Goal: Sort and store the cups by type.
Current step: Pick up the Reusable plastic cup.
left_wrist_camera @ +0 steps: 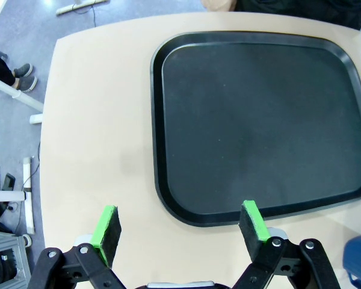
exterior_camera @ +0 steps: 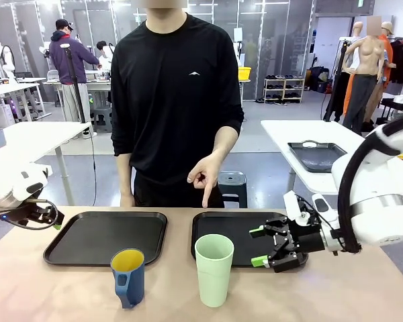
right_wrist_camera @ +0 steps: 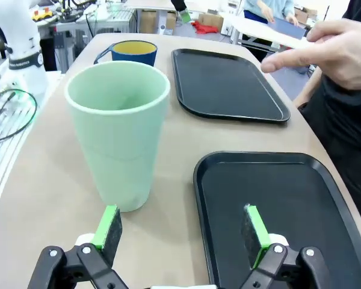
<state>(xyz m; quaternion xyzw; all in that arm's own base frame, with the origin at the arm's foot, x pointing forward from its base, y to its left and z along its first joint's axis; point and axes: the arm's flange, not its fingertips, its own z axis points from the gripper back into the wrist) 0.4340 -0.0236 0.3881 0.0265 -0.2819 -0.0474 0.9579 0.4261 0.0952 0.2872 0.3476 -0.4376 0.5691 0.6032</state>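
Nearest the camera, a tall mint-green tumbler (exterior_camera: pixel 213 268) and a shorter dark blue mug (exterior_camera: pixel 127 276) with a yellow inside stand upright on the tan counter (exterior_camera: pixel 336 295). They are near each other but apart, and the mug's handle faces the robot's side. Neither cup is on a tray: the mug sits just in front of the near right corner of the left tray (exterior_camera: pixel 87 238), and the tumbler stands just off the near left corner of the right tray (exterior_camera: pixel 232 228).

The robot's right hand (exterior_camera: pixel 256 247) is over the right part of the right tray, its green-padded fingers spread wide and released, gripping nothing and aimed toward the tumbler. It does not touch the tray. At the counter's left edge, the robot's left hand (left_wrist_camera: pixel 179 211) is likewise spread open with nothing between its pads, and in its wrist view one corner of the left tray lies beyond them. A blue shape at that view's lower right is probably the mug.

At the far side of the counter a person in a black long-sleeved top stands behind the trays. The person's hand (exterior_camera: pixel 205 176) is lowered, index finger pointing down at the far edge of the right tray.
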